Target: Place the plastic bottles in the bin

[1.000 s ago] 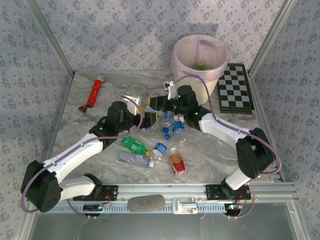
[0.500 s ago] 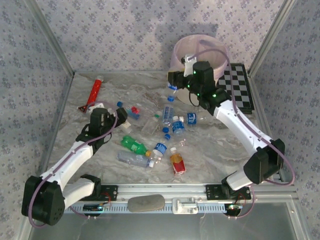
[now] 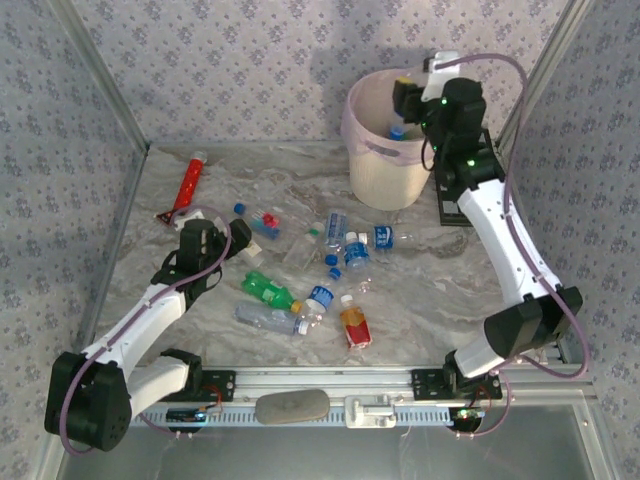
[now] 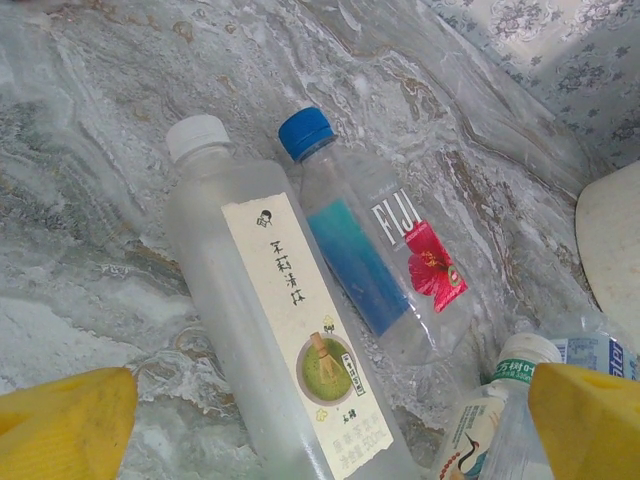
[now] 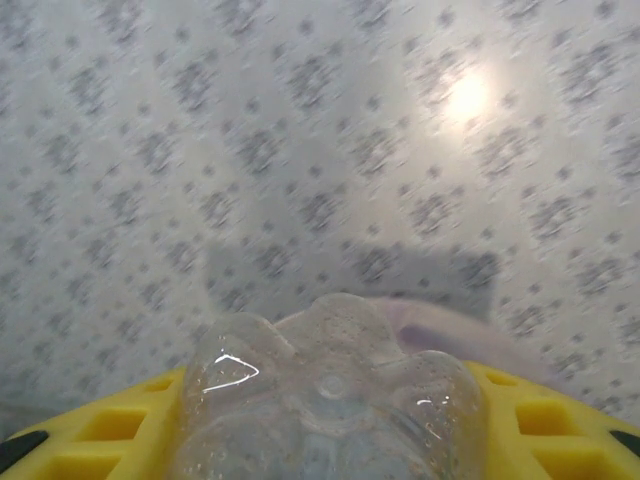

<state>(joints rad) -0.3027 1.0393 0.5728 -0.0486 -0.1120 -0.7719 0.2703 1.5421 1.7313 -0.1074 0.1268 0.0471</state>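
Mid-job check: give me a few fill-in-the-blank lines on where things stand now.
The right jaws grip a clear bottle over the ____. The left jaws stand ____ above a white-capped bottle. The Fiji bottle has a ____ cap.
Missing: bin; open; blue.

The bin (image 3: pixel 385 185) is cream, its liner (image 3: pixel 358 128) lilac, the tube (image 3: pixel 188 183) red

The left arm (image 3: pixel 140 320) and right arm (image 3: pixel 510 250) share white links, black joints, lilac cables, yellow fingers (image 4: pixel 60 425).
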